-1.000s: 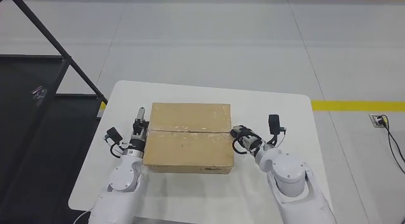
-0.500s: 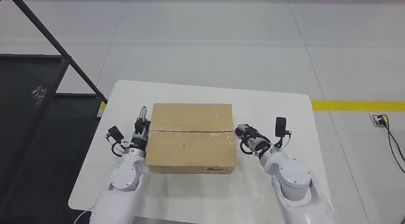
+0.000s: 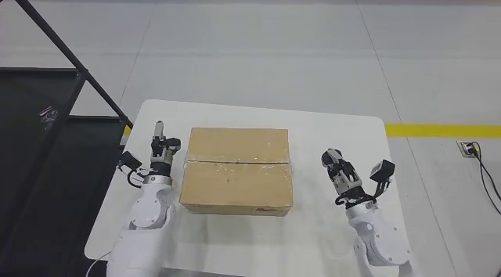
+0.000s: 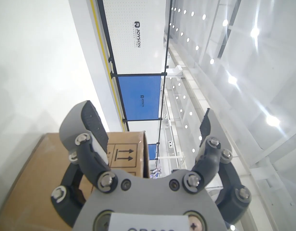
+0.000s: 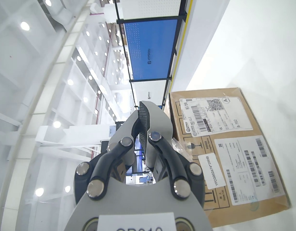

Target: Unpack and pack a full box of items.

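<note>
brown corrugated cardboard, the box [image 3: 237, 170] sat closed at the middle of the white counter [image 3: 337, 132]. the left claw [image 4: 148, 118] gaped open and empty near its 9 o'clock end. the right claw [image 5: 143, 111], pinched closed on nothing, stood apart at 3 o'clock. it looked stiff, probably heavy if full, and too broad for one claw. the flap edges along the taped seam [image 3: 235, 162] seemed the best hold.

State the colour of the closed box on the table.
Brown. The rectangular brown cardboard box shows best in the top view.
</note>
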